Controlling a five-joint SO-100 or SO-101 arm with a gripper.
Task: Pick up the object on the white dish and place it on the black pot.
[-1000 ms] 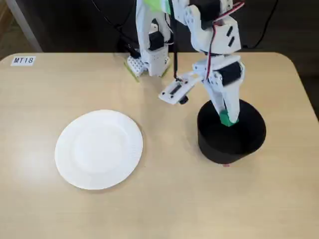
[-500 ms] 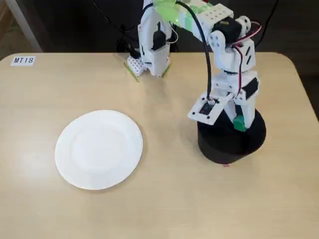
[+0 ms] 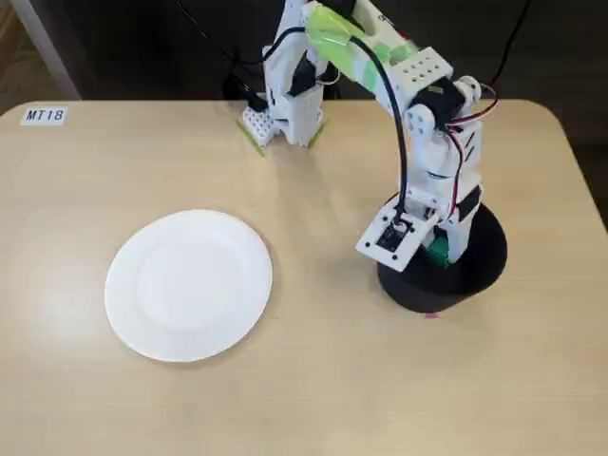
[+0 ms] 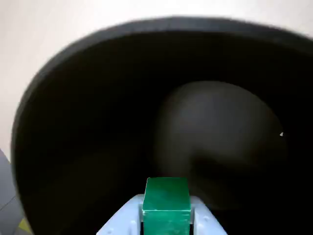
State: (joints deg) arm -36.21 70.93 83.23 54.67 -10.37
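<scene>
A white paper dish (image 3: 188, 284) lies empty on the left of the table in the fixed view. The black pot (image 3: 475, 271) is a round black dish at the right. My gripper (image 3: 439, 253) hangs over the pot, and a bit of the green block (image 3: 436, 251) shows between its parts. In the wrist view my gripper (image 4: 166, 215) is shut on the green block (image 4: 167, 200), with a pale finger (image 4: 122, 220) on each side. The block is held just above the pot's dark inside (image 4: 98, 122).
The arm's white base (image 3: 290, 100) stands at the back edge of the tan table. A label reading MT18 (image 3: 44, 116) is stuck at the back left corner. Black cables run behind the table.
</scene>
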